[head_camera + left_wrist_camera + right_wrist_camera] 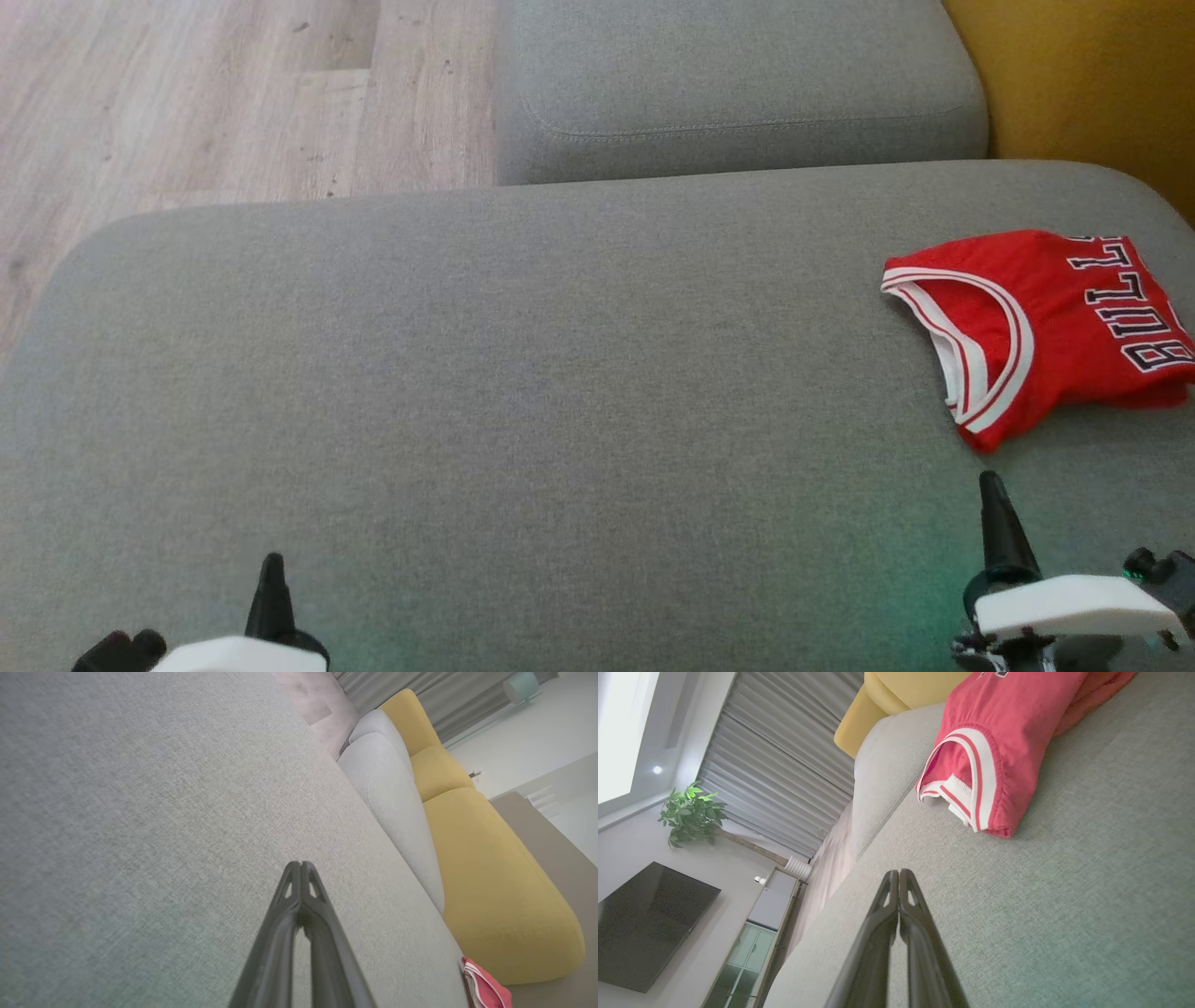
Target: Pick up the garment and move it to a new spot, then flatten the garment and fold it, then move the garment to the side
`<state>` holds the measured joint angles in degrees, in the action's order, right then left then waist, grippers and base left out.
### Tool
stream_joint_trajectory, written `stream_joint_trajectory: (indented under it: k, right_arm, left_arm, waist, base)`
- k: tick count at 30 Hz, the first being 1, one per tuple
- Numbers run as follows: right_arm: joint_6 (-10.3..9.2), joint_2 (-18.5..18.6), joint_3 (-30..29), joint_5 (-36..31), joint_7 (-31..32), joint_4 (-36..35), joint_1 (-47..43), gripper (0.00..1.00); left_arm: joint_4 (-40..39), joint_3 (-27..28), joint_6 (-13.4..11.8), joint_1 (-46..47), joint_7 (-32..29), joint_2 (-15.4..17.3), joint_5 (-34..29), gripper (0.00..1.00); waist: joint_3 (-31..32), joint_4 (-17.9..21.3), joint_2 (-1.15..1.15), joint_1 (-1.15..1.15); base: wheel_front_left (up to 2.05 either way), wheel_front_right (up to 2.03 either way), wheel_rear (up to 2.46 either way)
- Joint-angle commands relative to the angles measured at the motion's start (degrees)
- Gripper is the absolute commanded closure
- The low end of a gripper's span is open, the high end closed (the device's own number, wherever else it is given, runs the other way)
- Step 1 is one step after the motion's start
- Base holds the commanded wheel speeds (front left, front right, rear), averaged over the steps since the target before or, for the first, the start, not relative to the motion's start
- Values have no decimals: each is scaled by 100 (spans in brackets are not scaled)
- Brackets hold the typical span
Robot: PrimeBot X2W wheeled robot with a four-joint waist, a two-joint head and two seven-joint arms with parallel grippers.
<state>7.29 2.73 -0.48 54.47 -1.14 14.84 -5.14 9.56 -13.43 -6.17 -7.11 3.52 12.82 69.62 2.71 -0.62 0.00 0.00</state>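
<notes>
The garment (1046, 327) is a red basketball jersey with white trim and black lettering, lying folded at the right edge of the grey sofa seat (523, 392). In the right wrist view the garment (994, 751) lies ahead of my fingers, apart from them. A small red corner of the garment (486, 987) appears in the left wrist view. My right gripper (991, 485) stands shut and empty just below the jersey, a short gap away. My left gripper (272, 565) is shut and empty at the lower left, far from the jersey. Both pairs of fingertips (300, 865) (899, 873) are pressed together.
A grey sofa cushion (738, 84) lies beyond the seat, with a yellow cushion (1092, 75) at the far right. Wooden floor (215, 93) shows at the upper left. The right wrist view takes in a dark screen (644, 924), a plant (691, 812) and grey curtains (784, 756).
</notes>
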Motion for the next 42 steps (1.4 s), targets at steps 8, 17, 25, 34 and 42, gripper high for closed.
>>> stream_joint_trajectory:
  k: [8, 17, 25, 34, 42]
  right_arm:
    - [12, 128, -31, 663, 101, -162, 481, 100]
    - [13, 132, -101, 1252, 193, -150, 595, 100]
    - [15, 134, -166, 1774, 277, -138, 697, 100]
    - [16, 135, -240, 2360, 373, -125, 812, 100]
    - [17, 134, -299, 2813, 449, -115, 902, 100]
  left_arm:
    - [-46, 454, 245, 518, -150, -123, 393, 100]
    - [43, 717, 448, 664, -292, -269, 742, 100]
    - [122, 952, 628, 793, -418, -399, 1052, 100]
    - [211, 1217, 830, 938, -561, -547, 1399, 100]
    - [280, 1423, 987, 1051, -672, -661, 1667, 100]
  waist:
    - [-43, 9, 0, 0]
    - [-87, 19, 0, 0]
    - [-127, 27, 0, 0]
    - [-171, 37, 0, 0]
    - [-206, 44, 0, 0]
  base:
    - [0, 0, 0]
    - [0, 0, 0]
    - [0, 0, 0]
    - [0, 0, 0]
    - [0, 0, 0]
